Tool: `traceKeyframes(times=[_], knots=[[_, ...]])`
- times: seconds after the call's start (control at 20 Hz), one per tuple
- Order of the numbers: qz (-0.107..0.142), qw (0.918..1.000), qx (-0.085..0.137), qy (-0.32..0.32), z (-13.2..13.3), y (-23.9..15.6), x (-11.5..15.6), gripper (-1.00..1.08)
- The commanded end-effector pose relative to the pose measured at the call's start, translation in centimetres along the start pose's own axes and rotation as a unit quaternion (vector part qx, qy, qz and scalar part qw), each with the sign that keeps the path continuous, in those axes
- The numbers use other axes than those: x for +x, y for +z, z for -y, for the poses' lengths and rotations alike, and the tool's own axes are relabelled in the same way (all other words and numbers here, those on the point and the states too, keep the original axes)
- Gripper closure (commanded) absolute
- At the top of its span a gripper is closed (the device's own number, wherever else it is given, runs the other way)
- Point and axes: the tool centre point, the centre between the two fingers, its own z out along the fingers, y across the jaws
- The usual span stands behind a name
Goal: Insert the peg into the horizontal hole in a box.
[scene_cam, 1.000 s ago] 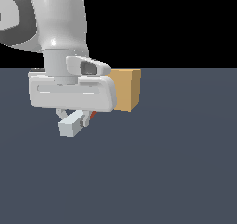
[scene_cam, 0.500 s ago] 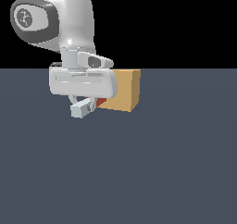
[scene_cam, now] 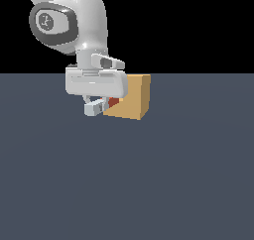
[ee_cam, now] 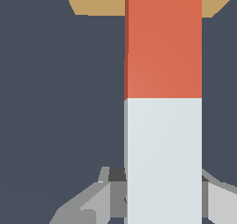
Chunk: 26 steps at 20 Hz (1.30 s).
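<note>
There was one peg [ee_cam: 163,102], half orange-red and half pale grey-white. One tan box [scene_cam: 133,99] stood in the scene. One gripper [scene_cam: 99,106] was present, on a single arm [scene_cam: 82,26].

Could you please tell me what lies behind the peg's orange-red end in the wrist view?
Behind the orange-red end of the peg is the tan box, showing on both sides of it. The hole cannot be seen; the peg covers that part of the box. The hand holds the peg's pale end.

Simulated test scene, flat slate-grey floor [scene_cam: 188,184], plain black backdrop [scene_cam: 198,26], untextured rendered shapes
</note>
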Motion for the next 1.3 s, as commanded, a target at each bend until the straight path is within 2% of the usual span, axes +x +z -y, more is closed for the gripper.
traceKeyframes(times=[0.0,0.95,1.25], knots=[[0.000,1.0000,-0.001,0.006,0.0,-0.2,0.8,1.08],[-0.001,0.9999,0.000,0.011,-0.2,-0.3,1.5,1.08],[-0.001,0.9999,0.000,0.011,-0.1,-0.3,3.4,1.08]])
